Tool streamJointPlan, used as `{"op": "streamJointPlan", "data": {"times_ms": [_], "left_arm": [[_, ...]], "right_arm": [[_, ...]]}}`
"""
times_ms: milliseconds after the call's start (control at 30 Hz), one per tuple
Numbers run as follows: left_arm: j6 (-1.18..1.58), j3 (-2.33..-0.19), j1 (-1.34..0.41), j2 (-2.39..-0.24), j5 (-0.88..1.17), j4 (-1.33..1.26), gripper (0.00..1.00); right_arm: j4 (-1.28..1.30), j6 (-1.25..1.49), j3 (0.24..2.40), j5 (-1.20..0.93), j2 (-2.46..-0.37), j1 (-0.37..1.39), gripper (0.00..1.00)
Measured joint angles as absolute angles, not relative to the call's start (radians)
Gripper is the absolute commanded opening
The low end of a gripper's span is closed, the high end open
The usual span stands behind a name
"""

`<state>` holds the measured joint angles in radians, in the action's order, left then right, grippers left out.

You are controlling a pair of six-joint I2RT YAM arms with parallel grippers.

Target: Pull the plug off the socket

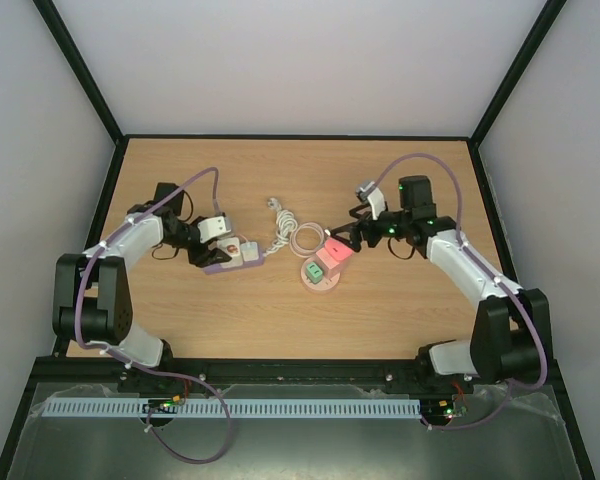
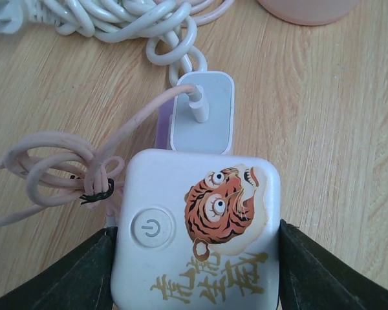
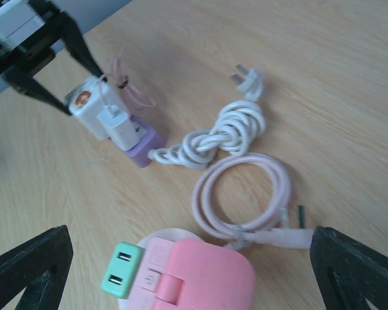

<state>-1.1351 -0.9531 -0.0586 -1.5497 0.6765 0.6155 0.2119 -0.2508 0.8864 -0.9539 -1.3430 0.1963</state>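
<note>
Our right gripper (image 3: 191,229) is wide open and holds nothing. It hangs just over the pink block (image 3: 204,278), which sits near the middle of the table (image 3: 336,77). The green block (image 3: 123,274) sticks out of 1 side of it. Our left gripper (image 2: 195,229) squeezes the white cube (image 3: 87,106) on the purple strip (image 3: 142,145), which is the socket. We think grabbing the plug comes next. We should pinch its 2 flat sides and pull straight out, so the socket does not tip or slide.
</note>
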Motion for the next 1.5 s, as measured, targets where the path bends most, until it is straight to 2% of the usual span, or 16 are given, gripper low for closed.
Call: {"op": "streamJointPlan", "data": {"times_ms": [100,233,333,533,867,1167,1500], "left_arm": [[-1.163,-0.950,-0.059,-1.548,0.685,0.619,0.62],[-1.173,-0.947,-0.059,-1.540,0.682,0.624,0.82],[-1.169,-0.927,-0.059,-1.534,0.670,0.640,0.86],[-1.143,-0.892,-0.041,-1.462,0.678,0.652,0.88],[-1.081,-0.765,-0.005,-1.354,0.708,0.557,0.89],[-1.072,-0.739,0.024,-1.322,0.735,0.527,0.95],[-1.104,-0.709,0.066,-1.321,0.765,0.526,0.90]], "right_arm": [[0.250,-0.294,0.918,-0.923,-1.363,0.268,0.98],[0.286,-0.368,0.985,-0.871,-1.402,0.359,0.99],[0.296,-0.428,1.039,-0.835,-1.434,0.425,1.00],[0.315,-0.525,1.184,-0.808,-1.565,0.522,0.97],[0.358,-0.669,1.353,-0.788,-1.828,0.685,0.85],[0.438,-0.799,1.540,-0.786,-2.014,0.722,0.76],[0.488,-0.860,1.608,-0.775,-2.116,0.764,0.57]]}}
